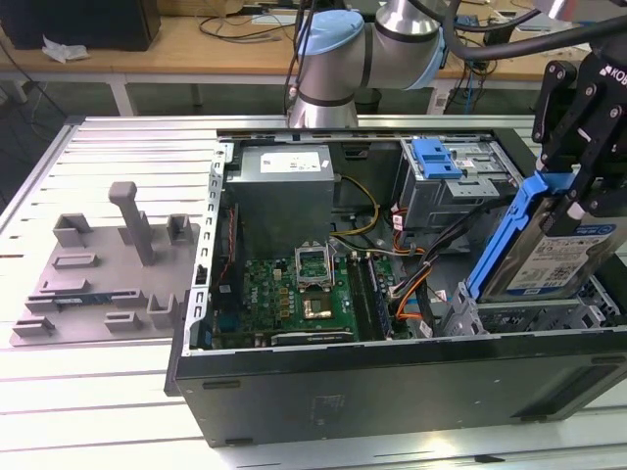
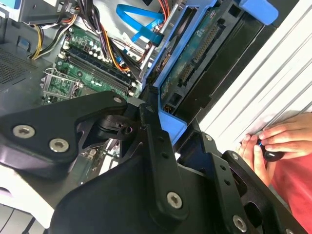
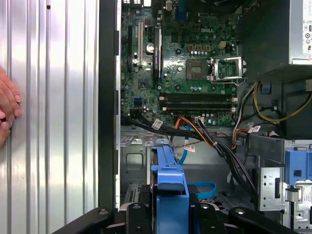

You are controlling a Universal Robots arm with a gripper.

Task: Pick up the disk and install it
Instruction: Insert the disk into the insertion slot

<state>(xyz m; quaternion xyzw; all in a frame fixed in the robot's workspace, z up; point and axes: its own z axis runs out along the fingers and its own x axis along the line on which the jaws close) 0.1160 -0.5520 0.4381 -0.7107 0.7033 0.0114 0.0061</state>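
Over the case's (image 1: 392, 387) drive-bay end, exterior view: gripper (image 1: 573, 186) is opening on the disk (image 1: 563, 259), around its upper end. Disk is on edge and tilted, label side to the camera, with its lower end dipping between the case walls just beside the bay. Blue bracket (image 1: 502, 240) runs down the edge nearest the board (image 1: 304, 294). Not seated yet. Grey fixture (image 1: 98, 264) sits on the table (image 1: 88, 411) outside the case, well apart from the gripper.

Second wrist view: fingers (image 2: 156, 146) are around the bracket end (image 2: 170, 127) with no gap showing. Disk underside (image 2: 195, 53) faces this camera, green circuit side and connector exposed. Cables and the board (image 2: 83, 63) lie deeper inside the case. A person's hand (image 2: 275, 141) rests on the table outside the case wall.

First wrist view: looks along the bracket (image 3: 170, 183) into the case. Bay floor sits past the bracket tip, the board (image 3: 185, 63) further in. Hand (image 3: 7, 109) is on the slats, again outside the case wall.

Handling, my read:
- Stiff slab, dense for its size, smooth metal faces, so it could slip or pivot under an end-only pinch.
- Shock-sensitive, so no knocks against the case walls.
- Take it by the bracket rails or side edges, never the circuit side or connector.
- Bracket is plastic and probably flexes a bit under clamp load.
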